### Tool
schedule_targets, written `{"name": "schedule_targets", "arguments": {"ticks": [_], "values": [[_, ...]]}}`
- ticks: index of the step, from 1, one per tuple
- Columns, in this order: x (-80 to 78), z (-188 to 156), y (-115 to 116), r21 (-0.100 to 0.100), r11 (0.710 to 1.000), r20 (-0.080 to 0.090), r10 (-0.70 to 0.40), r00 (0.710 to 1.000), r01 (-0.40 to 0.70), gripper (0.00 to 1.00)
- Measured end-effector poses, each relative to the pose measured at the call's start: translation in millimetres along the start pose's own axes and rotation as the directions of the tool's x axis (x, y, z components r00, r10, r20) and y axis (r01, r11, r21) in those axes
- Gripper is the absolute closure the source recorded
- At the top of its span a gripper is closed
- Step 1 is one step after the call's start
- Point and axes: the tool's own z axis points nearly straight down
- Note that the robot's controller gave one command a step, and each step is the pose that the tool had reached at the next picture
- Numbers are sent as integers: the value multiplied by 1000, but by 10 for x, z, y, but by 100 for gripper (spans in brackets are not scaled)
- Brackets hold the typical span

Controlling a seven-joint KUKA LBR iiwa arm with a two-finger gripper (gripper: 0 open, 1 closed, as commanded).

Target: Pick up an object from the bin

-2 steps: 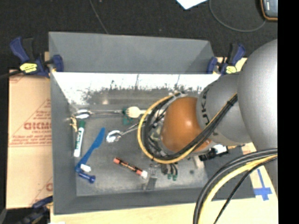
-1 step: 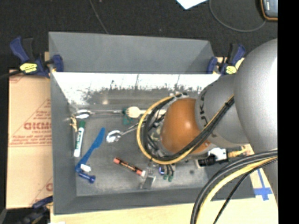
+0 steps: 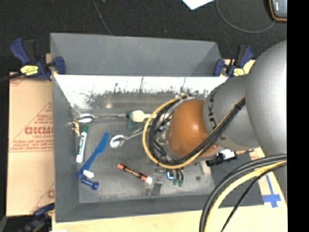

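My gripper (image 3: 163, 170) hangs low over the bin's front right part, mostly under the arm's orange dome and cable loops. Just to its left a thin red and black pen-like stick (image 3: 133, 171) lies aslant on the floor, its white end touching or nearly touching the gripper's lower edge. A small metal spoon (image 3: 117, 140) lies further up and left. A white round knob on a green piece (image 3: 137, 115) sits near the back wall, close to the dome's upper left.
A blue toothbrush (image 3: 96, 157) lies diagonally at the front left, beside a white and green tube (image 3: 81, 146). A long-handled metal spoon (image 3: 87, 119) lies along the back left. The arm's bulk covers the bin's right side.
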Motion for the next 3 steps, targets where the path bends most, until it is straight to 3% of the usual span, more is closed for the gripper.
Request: {"name": "schedule_targets", "arguments": {"ticks": [1,2,3], "values": [[50,3,26,-5,994,4,111,994,-111,0],[-11,-4,-10,0,1000,5,6,1000,-6,100],[-11,-5,-9,0,1000,5,6,1000,-6,100]]}}
